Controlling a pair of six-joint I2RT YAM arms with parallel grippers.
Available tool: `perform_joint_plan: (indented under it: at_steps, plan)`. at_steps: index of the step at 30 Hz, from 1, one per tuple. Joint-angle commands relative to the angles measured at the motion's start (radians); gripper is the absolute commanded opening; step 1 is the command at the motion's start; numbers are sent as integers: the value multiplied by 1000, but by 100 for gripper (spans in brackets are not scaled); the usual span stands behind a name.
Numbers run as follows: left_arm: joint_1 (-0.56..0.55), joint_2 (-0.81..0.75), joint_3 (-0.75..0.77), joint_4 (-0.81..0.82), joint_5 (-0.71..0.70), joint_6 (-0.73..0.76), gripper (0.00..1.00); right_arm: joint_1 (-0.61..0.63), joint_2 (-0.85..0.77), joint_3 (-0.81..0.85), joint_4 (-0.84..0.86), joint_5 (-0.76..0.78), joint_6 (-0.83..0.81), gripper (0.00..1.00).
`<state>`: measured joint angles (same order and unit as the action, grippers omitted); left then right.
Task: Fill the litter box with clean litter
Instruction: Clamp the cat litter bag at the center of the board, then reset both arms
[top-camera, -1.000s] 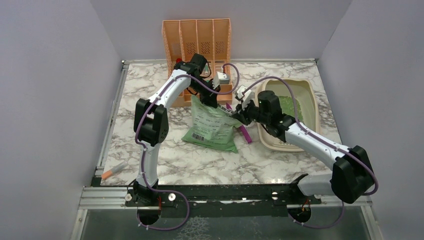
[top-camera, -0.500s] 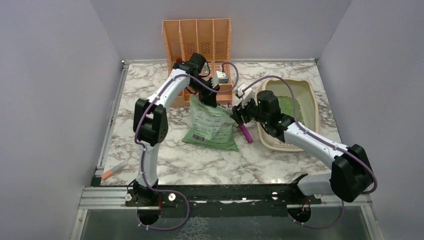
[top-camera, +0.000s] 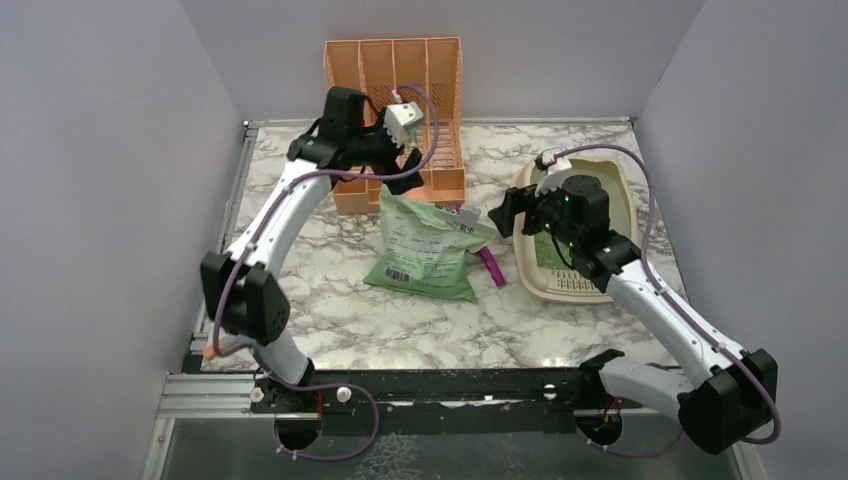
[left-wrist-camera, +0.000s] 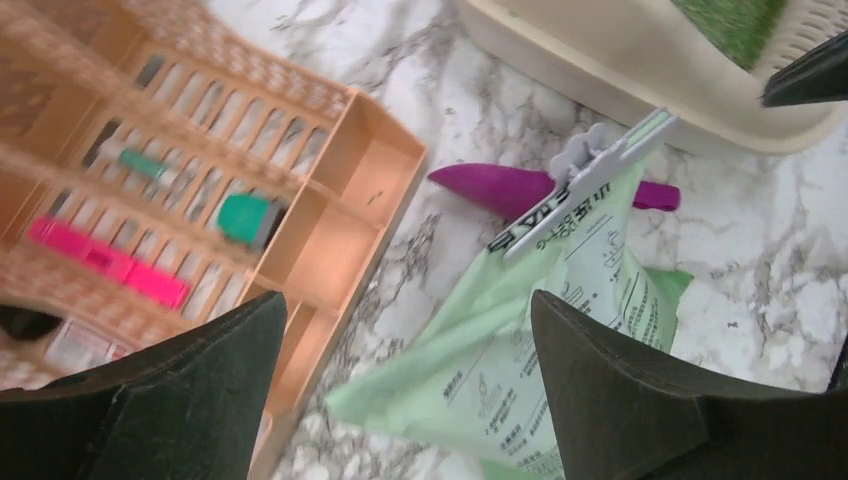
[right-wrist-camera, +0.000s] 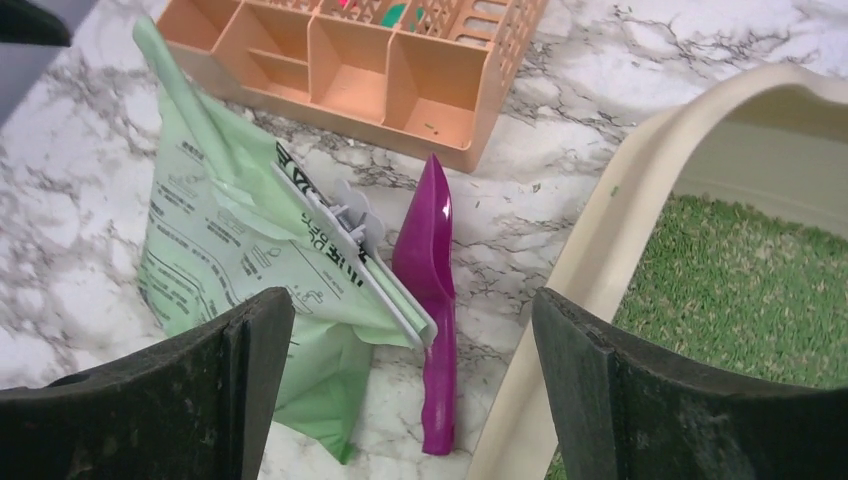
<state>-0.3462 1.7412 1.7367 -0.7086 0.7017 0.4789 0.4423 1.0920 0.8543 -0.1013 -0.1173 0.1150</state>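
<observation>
Beige, shallow rounded plastic litter box (top-camera: 575, 288) sits at the right of the top view. The right wrist view shows us plainly the green artificial-grass mat (right-wrist-camera: 740, 290) inside it. We see the left gripper (left-wrist-camera: 405, 300) and right gripper (right-wrist-camera: 412, 295) spread wide, holding nothing. The left wrist view adds a pink pen-like thing (left-wrist-camera: 110, 262) in the peach slatted organizer (left-wrist-camera: 350, 190).

Three plain walls closing this in: the back wall (top-camera: 520, 50) is flat lilac-grey, and the left wall (top-camera: 100, 200) and right wall (top-camera: 760, 150) are the same shade, slanting in on either side. The table (top-camera: 400, 320) is white marble, grey veins all over. A thin side rail (top-camera: 225, 240) lines its left edge, and a heavier silver front rail (top-camera: 200, 395) crosses the near edge. Below that is a dark panel (top-camera: 450, 455), glossy and faintly reflective. Light's soft and even.
</observation>
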Motion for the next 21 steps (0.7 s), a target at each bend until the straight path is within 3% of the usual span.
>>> perform_joint_plan:
  at_steps: [1, 4, 6, 9, 12, 15, 21]
  plan:
    - [43, -259, -279, 442, -330, -299, 97, -30, -66, 102, -159, 71, 155, 94]
    - [55, -473, -483, 637, -558, -434, 99, -42, -101, 148, -217, 139, 179, 99]
    - [56, -571, -563, 672, -704, -505, 99, -50, -116, 180, -247, 179, 185, 100]
    - [55, -658, -596, 572, -879, -595, 99, -79, -107, 240, -320, 223, 215, 100]
    - [55, -702, -584, 428, -994, -643, 99, -160, -64, 304, -390, 136, 237, 100]
    - [55, -722, -571, 313, -1047, -674, 99, -220, -36, 314, -385, 17, 243, 100]
    - [55, -723, -503, 125, -1152, -687, 99, -224, -19, 341, -374, -141, 195, 100]
